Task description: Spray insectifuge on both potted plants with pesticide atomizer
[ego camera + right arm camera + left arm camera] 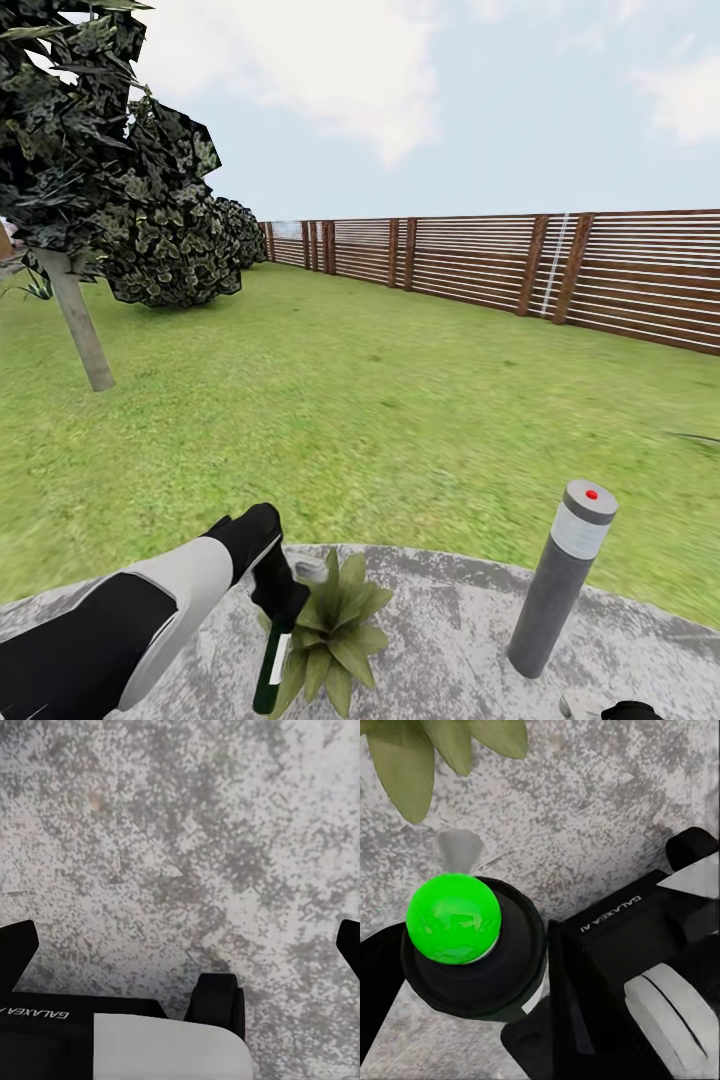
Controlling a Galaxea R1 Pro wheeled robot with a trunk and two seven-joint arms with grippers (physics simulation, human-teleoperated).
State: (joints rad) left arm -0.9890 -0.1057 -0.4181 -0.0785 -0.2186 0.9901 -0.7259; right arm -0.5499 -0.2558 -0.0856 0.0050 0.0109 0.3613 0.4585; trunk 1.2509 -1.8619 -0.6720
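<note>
The left gripper (275, 600) was clamped on the slim dark green pesticide bottle (271, 672) beside the olive-leaved rosette plant (335, 625) on the grey paved patio (450, 640); light, rigid, likely slippery, best held mid-body; right fingers (19, 945) apart

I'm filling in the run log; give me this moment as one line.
left gripper: shut on pesticide atomizer | atomizer: beside potted plant on patio | right gripper: open, over bare paving
</note>
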